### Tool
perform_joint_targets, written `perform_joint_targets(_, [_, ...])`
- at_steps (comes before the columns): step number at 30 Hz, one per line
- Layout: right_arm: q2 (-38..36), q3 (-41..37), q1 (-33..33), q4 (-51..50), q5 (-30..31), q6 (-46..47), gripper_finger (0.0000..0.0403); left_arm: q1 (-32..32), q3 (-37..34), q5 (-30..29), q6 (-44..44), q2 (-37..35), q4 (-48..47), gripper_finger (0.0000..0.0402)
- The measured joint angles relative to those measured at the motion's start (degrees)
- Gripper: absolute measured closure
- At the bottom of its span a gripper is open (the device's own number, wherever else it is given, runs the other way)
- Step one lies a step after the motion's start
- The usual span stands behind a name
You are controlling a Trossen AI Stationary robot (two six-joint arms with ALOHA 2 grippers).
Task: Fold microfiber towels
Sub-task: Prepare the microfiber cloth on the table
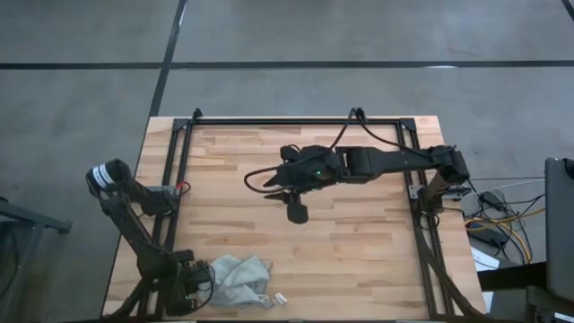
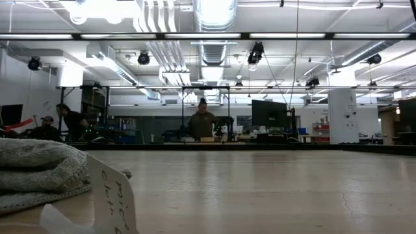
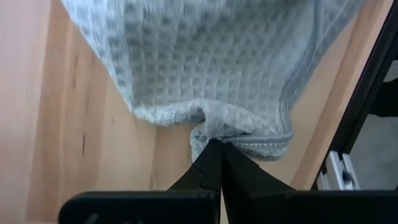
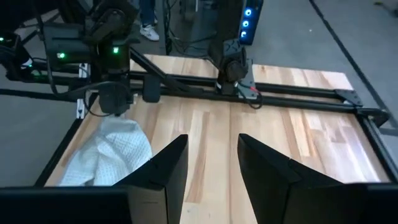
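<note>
From the high view I see the microfiber towel lying crumpled near the front left corner of the wooden table, with a small white tag on the wood just beside it. My left gripper sits at the towel's left edge, touching it. My right gripper hangs over the middle of the table, well apart from the towel, its arm reaching in from the right side.

In the low view the towel is a bunched grey heap at the left, resting on the tabletop, with a white handwritten label standing in front of it. People show in the room far behind the table.

In the left wrist view my left gripper has its fingers pressed together, pinching a gathered fold at the towel's hemmed edge; the cloth spreads away over the wood.

In the right wrist view my right gripper has its two fingers standing apart with nothing between them, bare wood showing in the gap. Farther off lies the towel, with the left gripper at its far edge
</note>
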Motion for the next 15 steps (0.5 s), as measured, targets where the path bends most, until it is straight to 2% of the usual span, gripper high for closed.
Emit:
perform_joint_targets(6, [-1.72, 0.00, 0.02, -0.09, 7.98, -0.44, 0.0263, 1.70, 0.00, -1.75, 3.58, -0.42, -0.06, 0.0401])
perform_joint_targets(15, [-4.77, -0.02, 0.11, -3.42, 11.27, -0.46, 0.0267, 7.53, -0.04, -1.70, 12.92, -0.42, -0.11, 0.0401])
